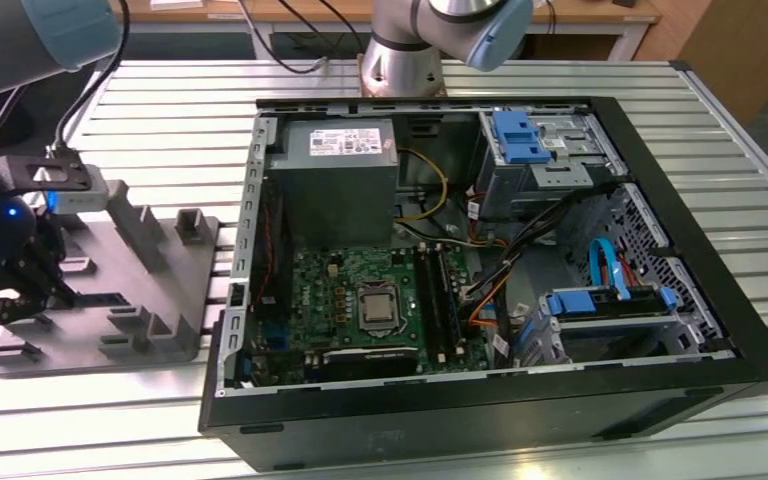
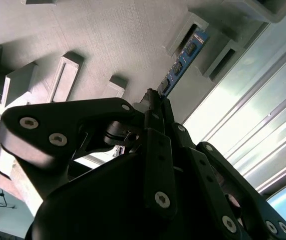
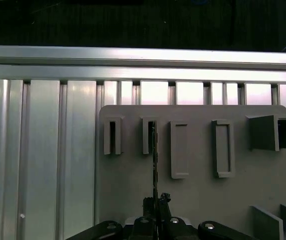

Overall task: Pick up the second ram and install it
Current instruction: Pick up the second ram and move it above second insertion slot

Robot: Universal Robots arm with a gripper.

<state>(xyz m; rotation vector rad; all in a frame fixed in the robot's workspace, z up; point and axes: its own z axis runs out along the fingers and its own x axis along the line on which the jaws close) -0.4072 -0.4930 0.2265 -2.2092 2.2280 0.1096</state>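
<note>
Plainly, the pincer (image 2: 153, 102) is closed on one end of the ram (image 2: 183, 57), its dark fingers (image 2: 159, 150) pressed to the stick's two flat sides. The ram is a thin blue stick with small dark chips, and it runs straight out from the fingertips. Its far end reaches into a notched block near the edge of the grey holder (image 2: 97, 40).

In the first wrist view the ram (image 3: 154, 150) shows edge-on as a thin dark line. It rises from the pincer (image 3: 156, 202) to the second of the slotted blocks on the holder (image 3: 198, 200). Whether the stick rests in its seat or is lifted clear of it, I cannot tell.

In the exterior view the pincer (image 1: 11, 295) hangs over the holder (image 1: 144, 250), at the end furthest from the case (image 1: 491, 400). The holder lies on the ribbed metal bench (image 1: 131, 110), just beside the case on the exterior view's left. The case lies open on the bench, with a green board (image 1: 344, 290) on its floor. Long black slots (image 1: 440, 300) run beside the board's middle, well apart from the ram.
</note>
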